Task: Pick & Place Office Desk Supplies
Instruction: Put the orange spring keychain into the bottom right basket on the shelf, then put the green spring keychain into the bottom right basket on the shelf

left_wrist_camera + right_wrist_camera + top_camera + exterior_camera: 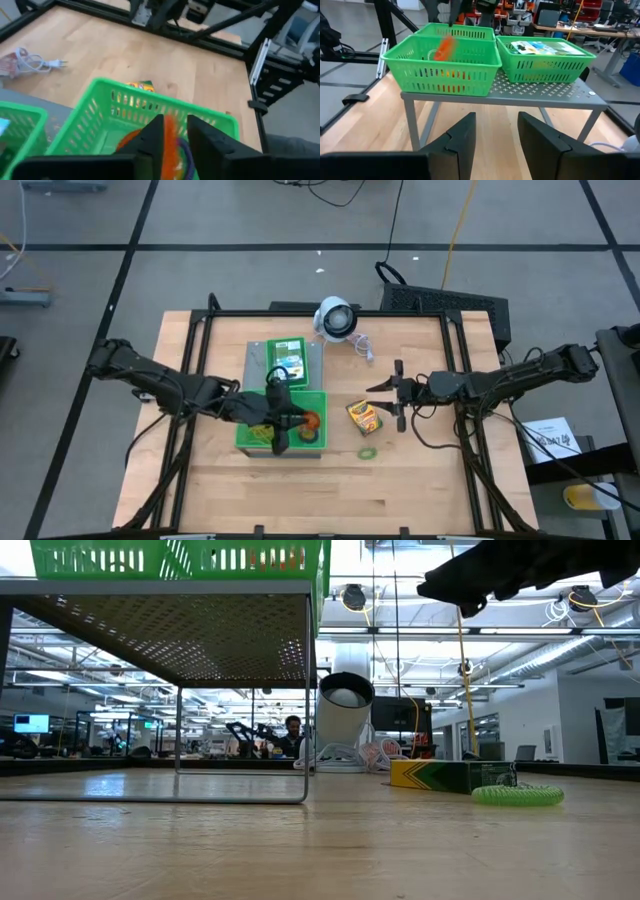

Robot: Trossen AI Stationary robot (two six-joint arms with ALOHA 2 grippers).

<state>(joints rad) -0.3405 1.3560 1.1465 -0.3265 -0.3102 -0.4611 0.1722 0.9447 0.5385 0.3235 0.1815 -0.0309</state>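
Here, yellow-and-green crayon box (364, 415)

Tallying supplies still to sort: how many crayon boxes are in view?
1 visible: one crayon box lies on the bare table beside the green coil. More may be hidden in the near basket.

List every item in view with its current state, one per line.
Left gripper: above the near green basket, fingers parted around an orange band.
Right gripper: open, empty, hovering beside the crayon box.
Crayon box: lying flat on the table.
Green band: flat on the table.
Near green basket: upright on the grey stand, holding bands.
Far green basket: upright, holding boxes.
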